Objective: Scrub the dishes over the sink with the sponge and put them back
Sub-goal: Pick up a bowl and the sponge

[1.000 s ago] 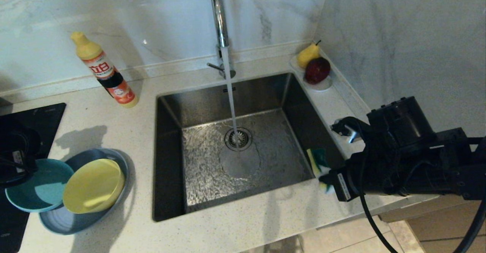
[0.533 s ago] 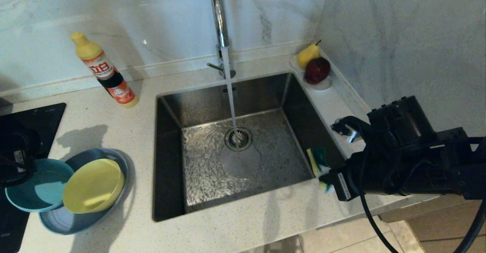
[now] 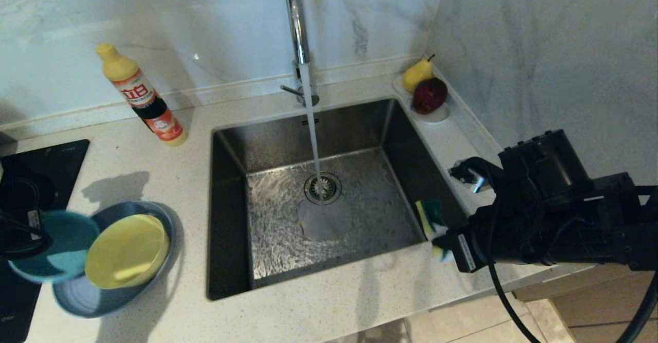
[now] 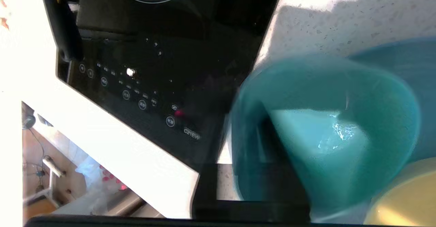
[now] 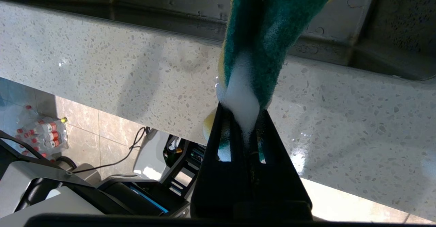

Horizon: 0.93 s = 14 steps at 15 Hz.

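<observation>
Teal-blue bowl (image 3: 54, 245): pinched at its rim by my left gripper (image 4: 259, 172), one finger inside the wall as the left wrist view shows it. It is tilted and blurred at the left edge of the counter, overlapping the grey-blue plate (image 3: 97, 294); I cannot tell whether it is clear of the plate.

Yellow bowl (image 3: 127, 251): sitting in the plate, just beside the teal one.

Sponge (image 5: 262, 39): clamped between the pressed-together jaws of my right gripper (image 3: 437, 240), green face showing, white foam squeezed out at the pinch.

Sink (image 3: 231, 219): tap (image 3: 295, 24) running onto the drain, basin holding no dishes.

Risks, as I judge them:
- A thin rim grip on a smooth, possibly wet bowl may let it swing or slip on the way to the sink.
- The teal bowl could nudge the yellow bowl or drag the plate, since all three crowd together.
- The cooktop (image 4: 143, 67) lies right beside the lift; a drop could strike its glass.
- Foam could drip onto the counter edge below the sponge.

Pose: left arm low at the near left edge, reaching over the cooktop corner. Right arm extended level across the near right corner of the sink, sponge poking over the basin rim.
</observation>
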Available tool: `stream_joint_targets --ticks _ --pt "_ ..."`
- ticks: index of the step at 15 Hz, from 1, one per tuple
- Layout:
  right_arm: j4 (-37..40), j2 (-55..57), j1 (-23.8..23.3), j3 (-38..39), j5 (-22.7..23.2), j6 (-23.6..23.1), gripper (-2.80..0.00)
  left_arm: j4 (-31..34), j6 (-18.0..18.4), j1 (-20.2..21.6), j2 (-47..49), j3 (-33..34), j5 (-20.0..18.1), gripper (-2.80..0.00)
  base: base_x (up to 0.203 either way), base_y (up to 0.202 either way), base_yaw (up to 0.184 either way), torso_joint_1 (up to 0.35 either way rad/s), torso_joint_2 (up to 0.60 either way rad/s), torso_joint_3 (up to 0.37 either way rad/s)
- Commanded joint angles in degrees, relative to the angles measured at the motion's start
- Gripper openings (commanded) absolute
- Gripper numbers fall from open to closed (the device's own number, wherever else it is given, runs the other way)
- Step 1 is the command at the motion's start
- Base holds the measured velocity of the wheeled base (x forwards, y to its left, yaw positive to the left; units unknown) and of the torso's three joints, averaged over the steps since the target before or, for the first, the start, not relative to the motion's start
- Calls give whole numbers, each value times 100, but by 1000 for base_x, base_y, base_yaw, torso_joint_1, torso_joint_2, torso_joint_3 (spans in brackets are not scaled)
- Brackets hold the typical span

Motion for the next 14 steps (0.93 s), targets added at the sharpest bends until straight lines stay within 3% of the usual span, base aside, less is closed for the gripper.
stream_joint_targets --ticks 1,8,11,14 --pt "4 22 -7 -2 3 16 -280 0 -10 -33 0 6 11 -280 0 0 0 0 0 0" --pt "5 -6 -7 -2 12 16 -280 -9 1 -33 -68 -72 30 -280 0 0 0 0 0 0" --pt "5 -41 -7 -11 12 16 -280 27 52 -23 -216 -430 51 -280 0 0 0 0 0 0" --pt "13 -67 -7 -11 12 16 -280 75 297 -5 -482 -754 323 -280 0 0 0 0 0 0"
